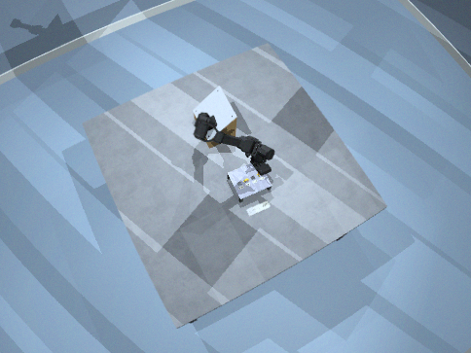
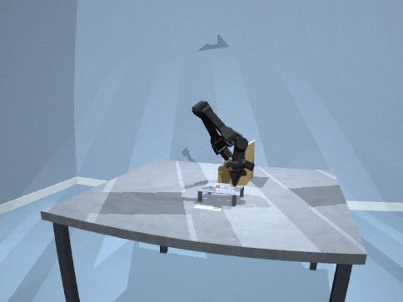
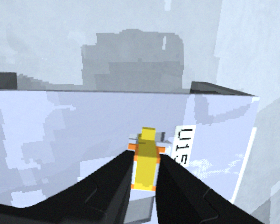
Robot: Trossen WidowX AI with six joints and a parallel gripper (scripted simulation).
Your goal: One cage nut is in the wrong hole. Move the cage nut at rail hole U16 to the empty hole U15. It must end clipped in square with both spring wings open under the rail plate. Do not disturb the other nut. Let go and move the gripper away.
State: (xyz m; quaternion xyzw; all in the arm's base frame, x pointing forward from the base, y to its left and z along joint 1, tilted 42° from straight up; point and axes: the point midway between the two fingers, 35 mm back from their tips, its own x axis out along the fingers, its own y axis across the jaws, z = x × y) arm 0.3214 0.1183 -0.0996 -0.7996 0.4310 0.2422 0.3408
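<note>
table (image 1: 311, 204) (image 2: 271, 233): grey, dark legs | white marked strip (image 1: 258, 208) (image 2: 208, 207): flat on table | blue floor (image 1: 58, 292) (image 2: 21, 250): below table | pale baseboard (image 1: 146, 16) (image 2: 89, 181), blue wall (image 2: 166, 83): beyond table

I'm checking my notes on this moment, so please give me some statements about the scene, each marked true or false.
The gripper is shut on a yellow cage nut. True.
The label beside the held nut starts with "U2". False: the label starts with "U1".
The rail plate stands on legs. True.
The white strip lies on the rail plate. False: it lies on the table.
</note>
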